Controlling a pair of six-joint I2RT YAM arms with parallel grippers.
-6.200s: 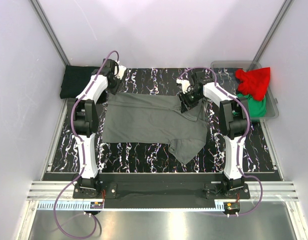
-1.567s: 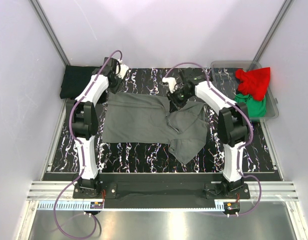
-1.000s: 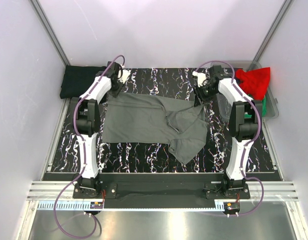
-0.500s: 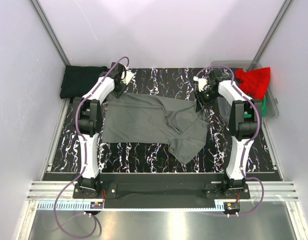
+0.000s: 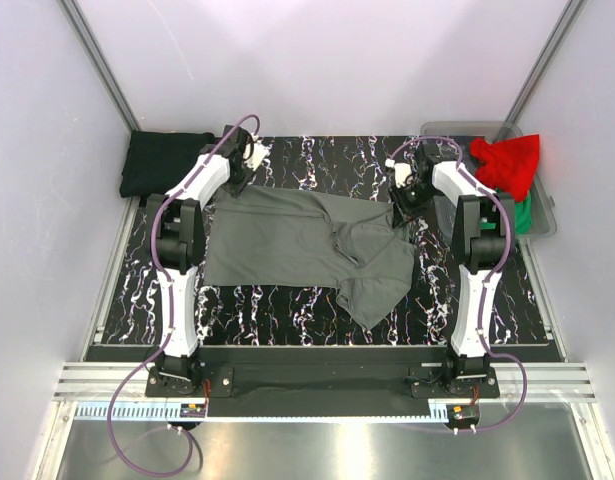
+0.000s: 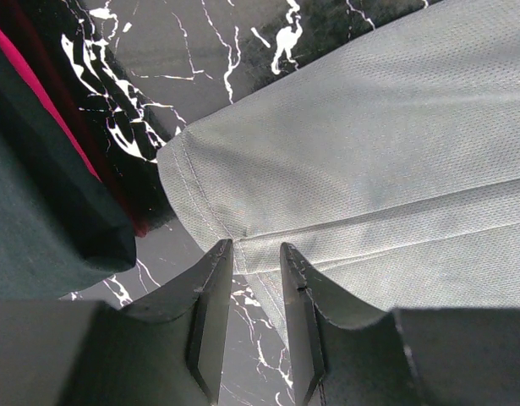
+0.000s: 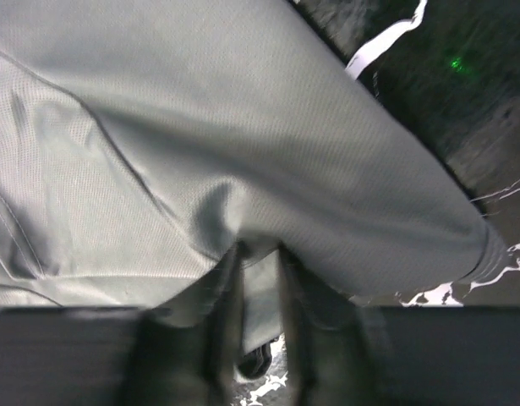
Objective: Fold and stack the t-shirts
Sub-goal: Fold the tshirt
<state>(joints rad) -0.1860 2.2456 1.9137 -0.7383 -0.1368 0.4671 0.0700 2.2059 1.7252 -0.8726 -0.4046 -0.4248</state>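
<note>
Dark grey t-shirt [image 5: 287,235]: lies spread over the middle of the marbled bench [image 5: 317,155], mostly flat. Its right part is rumpled, with a fold running toward the near edge.

Left hand [image 6: 255,247]: at the shirt's far left corner. Its fingers [image 6: 210,313] stand a narrow gap apart. The tips sit at the hem where a seam meets the cloth edge. Bare bench shows between them, and no grip on the cloth is evident.

Right hand [image 7: 258,249]: at the shirt's far right corner. The wrist view is blurred, but the cloth puckers and rises where it enters between the two fingers, and this hand is still closing on the dark grey t-shirt.

Black t-shirt [image 5: 159,162]: folded, at the far left corner of the bench, apart from the grey one.

Clear grey plastic bin [image 5: 457,128]: at the far right corner. The red t-shirt [image 5: 507,162] is heaped over its rim, with the green t-shirt [image 5: 517,213] beneath it on the near side.
</note>
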